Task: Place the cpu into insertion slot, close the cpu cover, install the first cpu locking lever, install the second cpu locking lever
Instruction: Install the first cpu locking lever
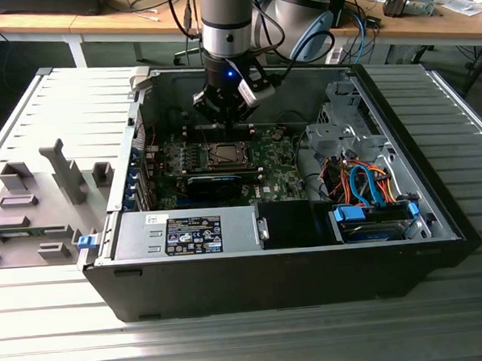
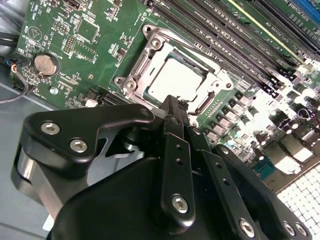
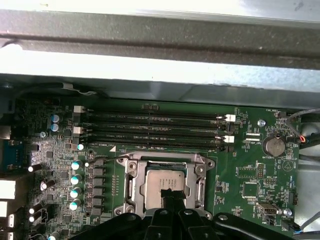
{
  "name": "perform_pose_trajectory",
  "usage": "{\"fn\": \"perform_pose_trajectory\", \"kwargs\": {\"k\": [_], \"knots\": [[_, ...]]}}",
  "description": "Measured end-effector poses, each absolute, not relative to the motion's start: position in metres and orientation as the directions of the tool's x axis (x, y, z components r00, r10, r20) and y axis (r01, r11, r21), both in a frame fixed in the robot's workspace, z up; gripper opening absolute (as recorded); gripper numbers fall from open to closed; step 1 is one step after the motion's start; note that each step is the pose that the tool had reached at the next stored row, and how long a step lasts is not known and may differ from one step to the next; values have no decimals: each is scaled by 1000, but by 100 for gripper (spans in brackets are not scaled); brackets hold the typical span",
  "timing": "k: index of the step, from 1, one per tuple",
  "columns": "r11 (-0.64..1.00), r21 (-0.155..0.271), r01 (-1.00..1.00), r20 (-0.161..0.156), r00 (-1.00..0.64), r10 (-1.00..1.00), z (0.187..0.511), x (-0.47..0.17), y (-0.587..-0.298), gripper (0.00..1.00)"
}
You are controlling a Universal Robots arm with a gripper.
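Cpu (image 3: 163,184) seated in socket under cpu cover (image 3: 131,181), hand (image 2: 176,107) clenched empty just above, inside pc case (image 1: 437,211).

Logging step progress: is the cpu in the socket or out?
In. The cpu lies flat inside the socket, framed by the cpu cover, in both wrist views; the gripper hangs just above its edge.

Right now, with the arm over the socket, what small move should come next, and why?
Probably ease the fingers down a little onto the edge of the cpu cover. The cpu already lies seated, framed by that cover, and the shut fingers sit just above its edge.
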State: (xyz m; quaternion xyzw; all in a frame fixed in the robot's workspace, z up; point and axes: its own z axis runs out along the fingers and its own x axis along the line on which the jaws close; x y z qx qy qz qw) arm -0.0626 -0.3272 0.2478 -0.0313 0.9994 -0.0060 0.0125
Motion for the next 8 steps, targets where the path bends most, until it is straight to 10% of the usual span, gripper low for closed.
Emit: {"fn": "perform_pose_trajectory", "kwargs": {"k": [8], "knots": [[998,-13,-62,-25,-998,-63,248,-64,-324,11]]}}
